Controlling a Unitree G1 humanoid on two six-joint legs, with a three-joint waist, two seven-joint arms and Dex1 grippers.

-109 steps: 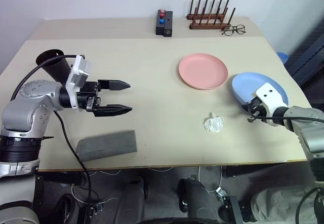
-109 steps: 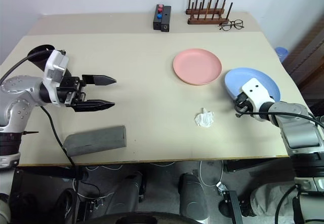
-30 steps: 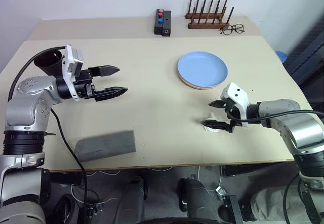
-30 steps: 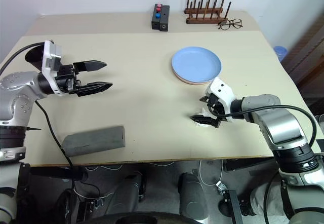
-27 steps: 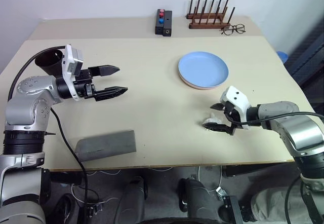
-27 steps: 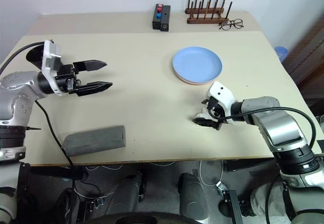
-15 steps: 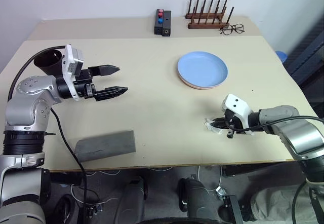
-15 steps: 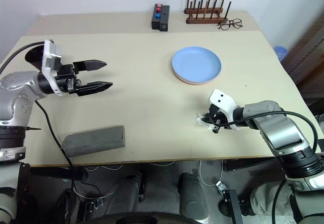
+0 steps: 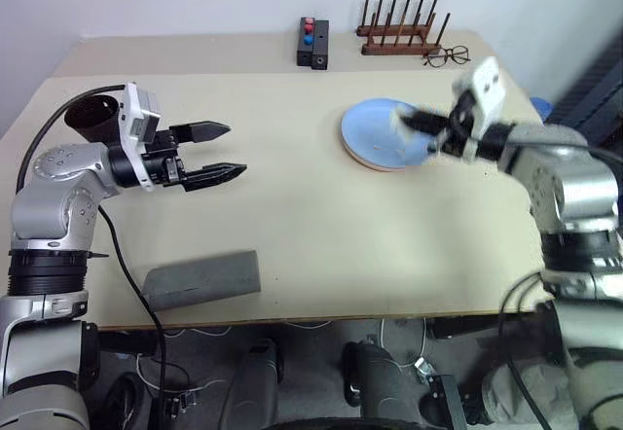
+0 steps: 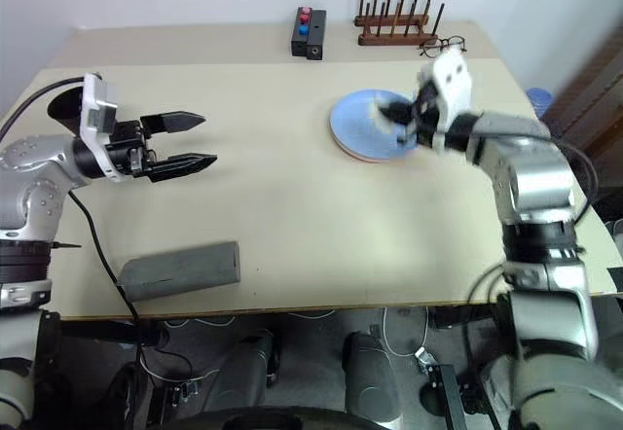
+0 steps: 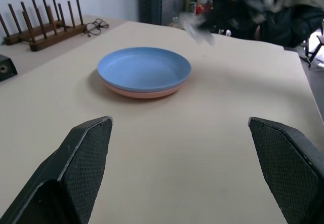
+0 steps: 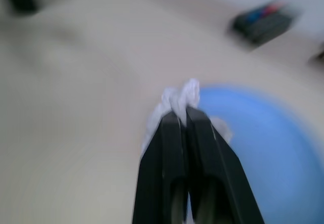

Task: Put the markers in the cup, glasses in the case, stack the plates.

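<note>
On the far left the cup (image 9: 92, 119) stands upright near the table (image 9: 292, 226) edge, and I can't see whether any markers sit inside it. The left gripper (image 9: 222, 150) hovers level beside it, jaws wide apart and empty. Nearer the front edge lies the case (image 9: 202, 279), lid down, contents not visible; the glasses are still on the tabletop, so that step isn't done. Moving right, the 2 plates (image 11: 144, 72) are stacked, blue on pink, so that part is finished. Above them the right gripper (image 12: 182, 113) is clamped on a crumpled white tissue (image 12: 178, 100), held over the blue plate. At the back sit a black box (image 9: 313, 43), a wooden rack (image 9: 399, 29) and wire spectacles (image 9: 448, 56).
</note>
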